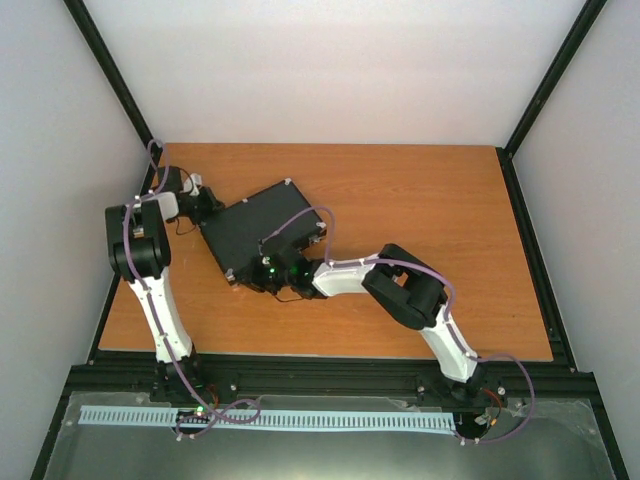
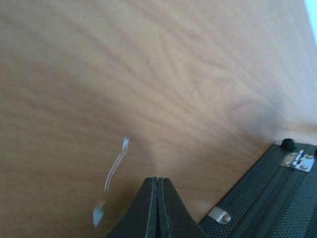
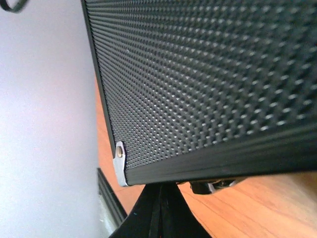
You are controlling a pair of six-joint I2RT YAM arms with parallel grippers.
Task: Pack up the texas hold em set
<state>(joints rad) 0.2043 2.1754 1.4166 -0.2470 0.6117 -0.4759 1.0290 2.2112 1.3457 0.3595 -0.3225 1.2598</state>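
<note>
The briefcase lies flat on the tabletop, left of centre and turned at an angle. Its lid is down, and I see no chips, cards or dice outside it. I take the step in hand to be securing the closed case.

My right tool is at the near edge of the case with its fingers pressed together, gripping nothing. In the wrist view it sits just below the dimpled lid, beside the metal corner cap. A silver fitting shows under that edge (latch or handle, I cannot tell which).

My left tool is near the far-left corner, also closed and empty. Its tip is over bare wood, just beside the hinged side, where a hinge is visible.

To do this well, I would brace the hinged side with the left tool so the case cannot slide or spin. The right tool should then push squarely on the fitting with a blunt closed tip. I would press gently, since a glancing push on the smooth wood could turn the case.
</note>
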